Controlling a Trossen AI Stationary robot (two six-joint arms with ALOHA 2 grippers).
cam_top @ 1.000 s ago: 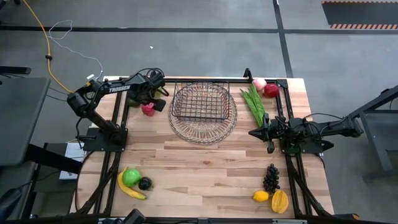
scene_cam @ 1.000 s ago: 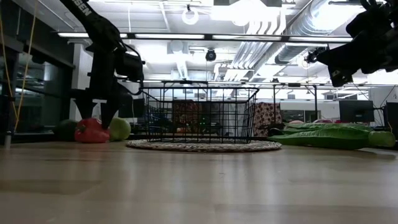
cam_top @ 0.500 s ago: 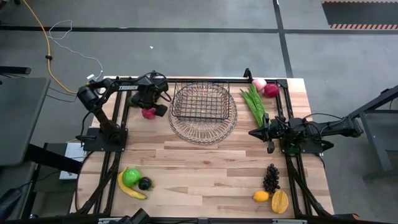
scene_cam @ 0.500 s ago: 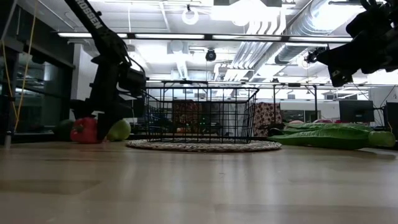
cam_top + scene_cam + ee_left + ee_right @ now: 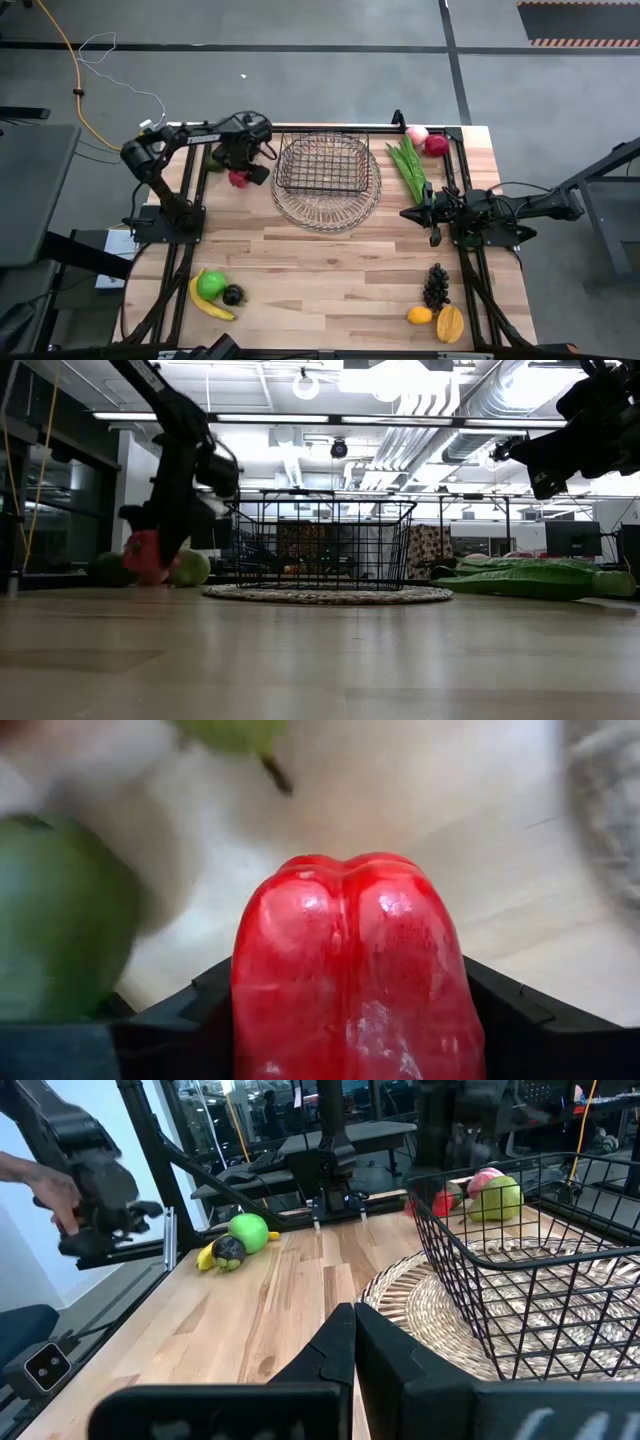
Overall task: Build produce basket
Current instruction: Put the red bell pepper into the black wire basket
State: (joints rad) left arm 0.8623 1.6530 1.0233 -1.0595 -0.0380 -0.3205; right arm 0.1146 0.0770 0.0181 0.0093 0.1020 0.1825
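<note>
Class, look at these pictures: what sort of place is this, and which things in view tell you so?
Most likely a robotics lab or workshop in an industrial-style hall. Exposed ducts and strip lights run overhead, a wooden table carries two mounted robot arms, and play produce such as a banana is laid out around a wire basket.

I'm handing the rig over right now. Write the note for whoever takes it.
Left gripper: closed around a red pepper at the table's far left, beside a green fruit.
Right gripper: shut, empty, waiting above the table's right side.
Basket: on the round woven mat, nothing seen in it.
Left to load: leafy greens, peach, red apple, banana, green apple, plum, grapes, lemon, mango.
</note>
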